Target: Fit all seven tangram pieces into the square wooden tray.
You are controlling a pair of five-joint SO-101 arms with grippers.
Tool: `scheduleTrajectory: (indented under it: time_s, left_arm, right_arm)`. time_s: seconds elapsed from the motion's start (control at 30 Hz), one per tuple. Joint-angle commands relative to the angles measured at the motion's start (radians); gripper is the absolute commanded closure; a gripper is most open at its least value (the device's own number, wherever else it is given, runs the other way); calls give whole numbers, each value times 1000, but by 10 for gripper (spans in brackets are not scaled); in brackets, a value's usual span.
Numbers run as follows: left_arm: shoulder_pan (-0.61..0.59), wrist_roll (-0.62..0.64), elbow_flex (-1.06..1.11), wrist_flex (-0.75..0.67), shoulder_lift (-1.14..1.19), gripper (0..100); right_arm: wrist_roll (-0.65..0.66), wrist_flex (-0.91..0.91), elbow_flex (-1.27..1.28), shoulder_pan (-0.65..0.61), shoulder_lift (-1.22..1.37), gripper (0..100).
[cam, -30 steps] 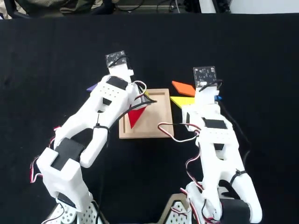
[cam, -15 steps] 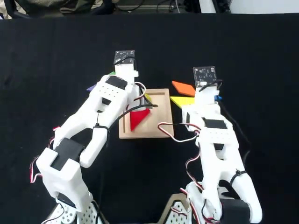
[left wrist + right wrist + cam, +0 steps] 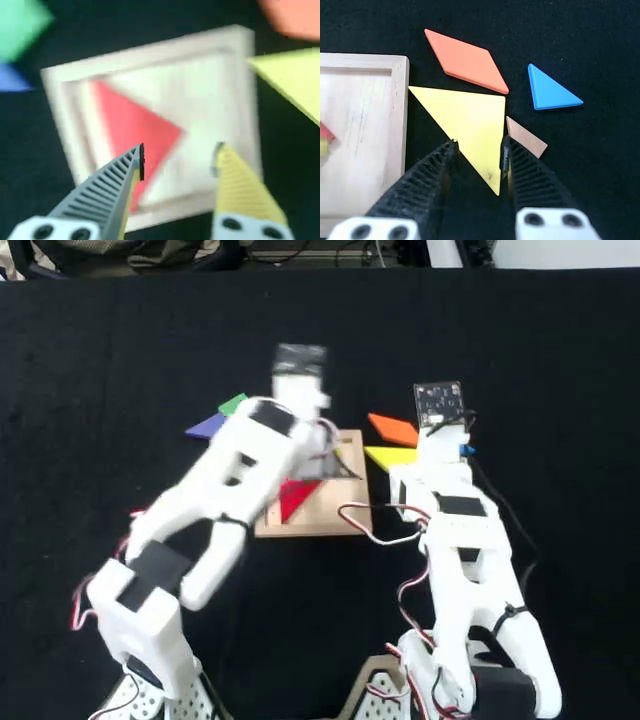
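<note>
wood, pale and grained, makes up the square tray [image 3: 345,523], a shallow frame with a raised rim that lies flat on the black desk [image 3: 560,360] between the two arms. one piece lies inside it: a red triangle [image 3: 132,122], flat on the tray floor toward the side nearer the left arm. the rest of the floor is bare wood. the left claw [image 3: 180,155] hangs over the tray with its jaws spread wide and nothing between them. one of its fingers is grey, the other yellow, and the red triangle's corner shows under the grey one.

the other pieces are out on the desk. a large yellow triangle [image 3: 470,122] lies just beside the tray's rim on the right arm's side, one corner almost at the wood. an orange parallelogram [image 3: 466,61] lies next to it, very near one of its shorter straight edges. a small blue triangle [image 3: 549,92] sits a little apart from both. a small tan piece [image 3: 526,138] lies close against the yellow triangle's side.

the right claw [image 3: 479,147] sits over the yellow triangle's narrowing corner, jaws parted moderately with that corner between them; whether the fingers touch it i cannot tell.

on the tray's other side, a green piece [image 3: 232,405] and a purple-blue piece [image 3: 205,426] lie close together on the desk.
</note>
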Motion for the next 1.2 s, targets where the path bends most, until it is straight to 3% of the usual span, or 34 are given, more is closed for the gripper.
scheduleTrajectory:
  time_s: [0.0,0.33,0.63,0.93,1.17]
  left_arm:
    - [41,18,-62,-71,34,851]
    - [31,60,-62,-112,180,855]
    - [-61,54,-65,14,163,855]
    - [-87,-51,-68,91,158,855]
    - [-127,-51,-114,144,6,854]
  right_arm:
    - [0,-11,-31,72,-10,854]
    - [0,-14,-30,81,-10,854]
    - [0,-15,-31,80,-4,854]
    - [0,-17,-27,55,-4,854]
    - [0,-17,-27,55,-4,854]
